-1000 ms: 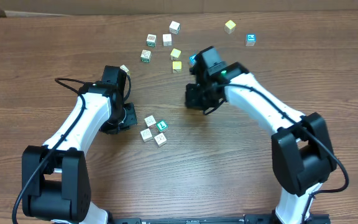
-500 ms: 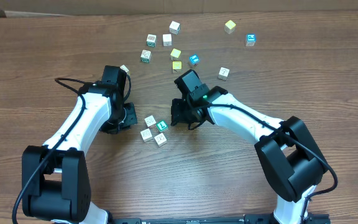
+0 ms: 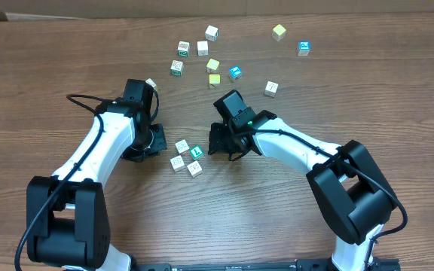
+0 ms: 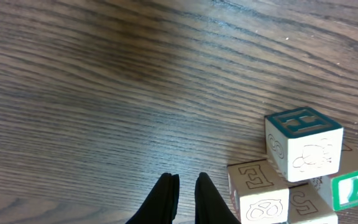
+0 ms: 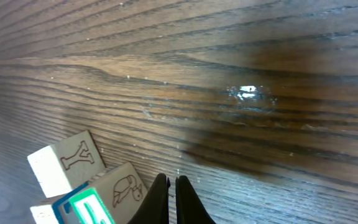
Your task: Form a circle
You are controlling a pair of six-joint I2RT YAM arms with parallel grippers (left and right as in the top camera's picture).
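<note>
Bare surface (image 3: 262,218) seen at 6 o'clock of circle (image 3: 187,157); loose cubes (image 3: 213,65) scattered at 12 o'clock, toward far edge. Left gripper (image 4: 185,194) clenched, empty, at circle's 9 o'clock; right gripper (image 5: 171,190) clenched, empty, at 3 o'clock. Circle: four whitish printed cubes packed tight, one green-faced.

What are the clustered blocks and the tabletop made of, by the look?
Clustered blocks: likely wood, pale matte faces with letters and animal outlines that look engraved or printed; some faces painted green.
Tabletop: brown wood grain throughout with a slight sheen; could be varnished wood or a wood-look laminate, can't tell.
</note>
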